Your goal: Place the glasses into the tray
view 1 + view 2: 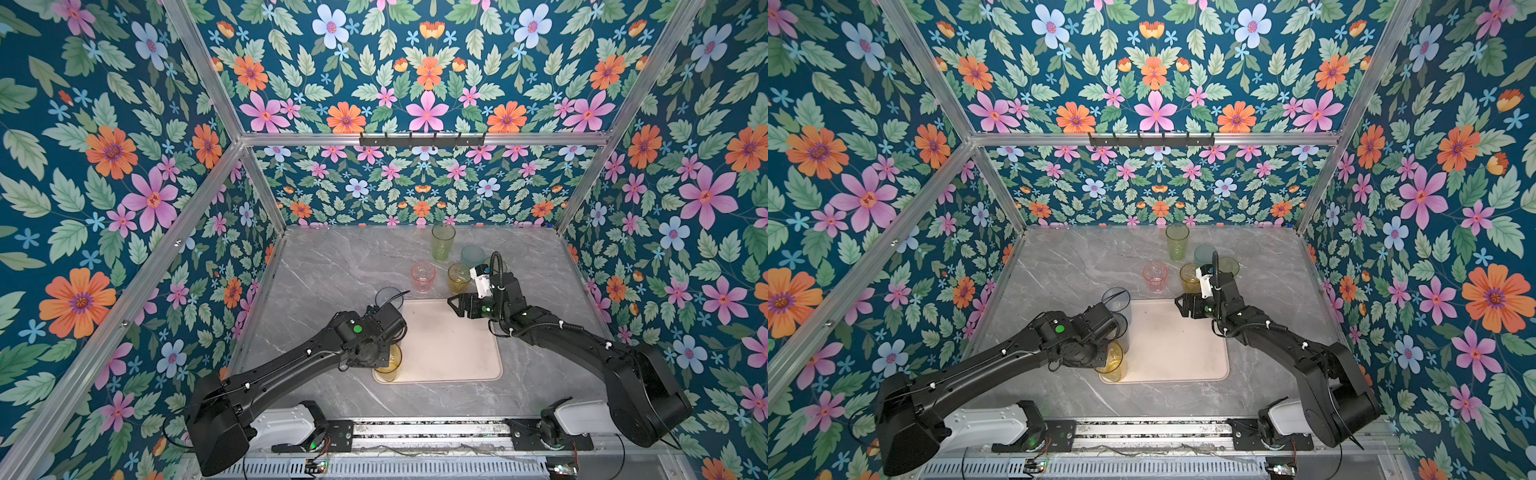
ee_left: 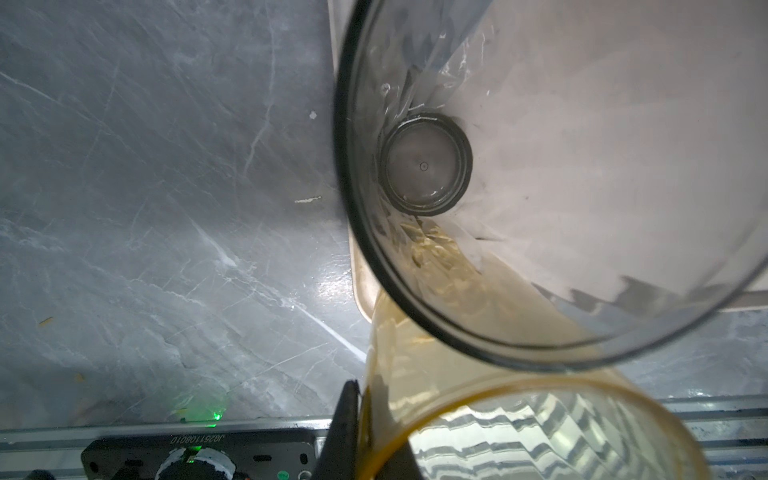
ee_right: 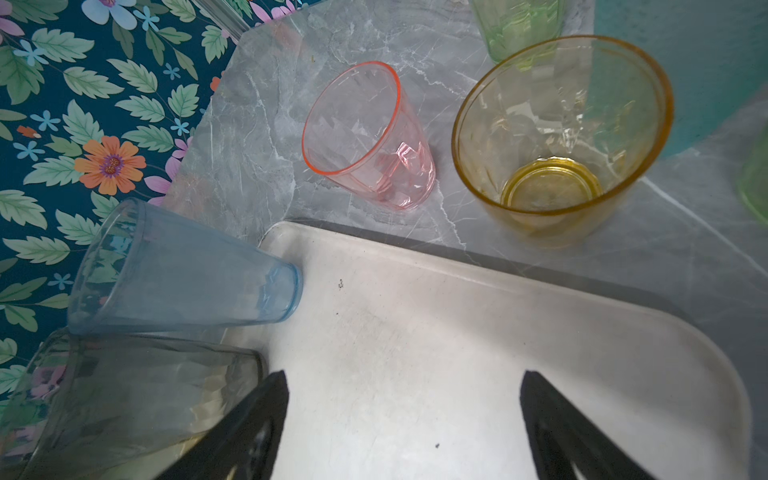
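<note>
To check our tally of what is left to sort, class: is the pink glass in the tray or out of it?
Out. The pink glass stands upright on the marble table, past the tray rim, with bare tabletop between them.

Both top views: bright, even overhead light; soft arm shadows on the tabletop (image 1: 332, 266); straight rails bow at the edges. Left wrist view: dimmer; specular glare on the tabletop; grey glass (image 2: 540, 124) and amber glass (image 2: 519, 436) blurred near the lens. Right wrist view: tray (image 3: 415, 332) washed out.
</note>
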Robot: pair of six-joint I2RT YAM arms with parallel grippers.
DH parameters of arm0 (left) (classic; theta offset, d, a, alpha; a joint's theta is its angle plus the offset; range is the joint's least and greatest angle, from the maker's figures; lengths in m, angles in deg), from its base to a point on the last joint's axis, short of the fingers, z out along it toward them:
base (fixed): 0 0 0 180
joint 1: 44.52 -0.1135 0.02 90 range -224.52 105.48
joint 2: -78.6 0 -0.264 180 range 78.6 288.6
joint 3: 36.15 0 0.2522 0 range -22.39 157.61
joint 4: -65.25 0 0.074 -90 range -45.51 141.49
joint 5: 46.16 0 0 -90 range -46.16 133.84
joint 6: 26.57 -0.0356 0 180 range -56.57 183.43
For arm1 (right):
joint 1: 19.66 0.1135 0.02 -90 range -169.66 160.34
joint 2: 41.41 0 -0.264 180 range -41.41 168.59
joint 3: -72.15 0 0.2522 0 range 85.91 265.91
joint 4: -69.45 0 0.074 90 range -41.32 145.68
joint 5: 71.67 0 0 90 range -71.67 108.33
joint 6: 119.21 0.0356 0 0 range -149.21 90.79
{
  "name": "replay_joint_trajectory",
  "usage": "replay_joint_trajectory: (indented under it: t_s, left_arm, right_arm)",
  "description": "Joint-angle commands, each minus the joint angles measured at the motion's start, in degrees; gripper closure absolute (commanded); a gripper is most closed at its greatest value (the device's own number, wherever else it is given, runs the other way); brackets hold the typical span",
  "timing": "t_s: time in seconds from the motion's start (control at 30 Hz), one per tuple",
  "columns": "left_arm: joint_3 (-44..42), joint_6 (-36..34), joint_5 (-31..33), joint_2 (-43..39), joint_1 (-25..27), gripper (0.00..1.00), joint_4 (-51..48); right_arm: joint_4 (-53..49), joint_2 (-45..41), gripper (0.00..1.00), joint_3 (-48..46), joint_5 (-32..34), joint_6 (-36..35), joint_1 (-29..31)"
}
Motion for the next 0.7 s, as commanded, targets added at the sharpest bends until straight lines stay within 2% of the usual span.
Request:
replay_joint_trajectory:
  t_s: [0.0, 0.23, 0.4, 0.67]
  left_arm:
    - [-0.2, 0.0, 0.3, 0.2, 0.0, 1.00, -0.4]
    - [0.0, -0.1, 0.3, 1.3, 0.0, 0.99, -1.1]
    - [0.4, 0.1, 1.1, 1.0, 0.0, 0.84, -1.7]
    - [2.3, 0.2, 1.9, 1.0, 0.0, 0.73, -2.9]
  right_arm:
    - [0.9, -0.2, 0.11, 0.6, 0.1, -0.5, 0.0]
    - [0.7, -0.3, 0.11, 0.8, 0.2, -0.5, 0.1]
    - [0.7, -0.3, 0.11, 0.7, 0.1, -0.5, 0.0]
    - [0.7, -0.2, 0.11, 0.8, 0.2, -0.5, 0.1]
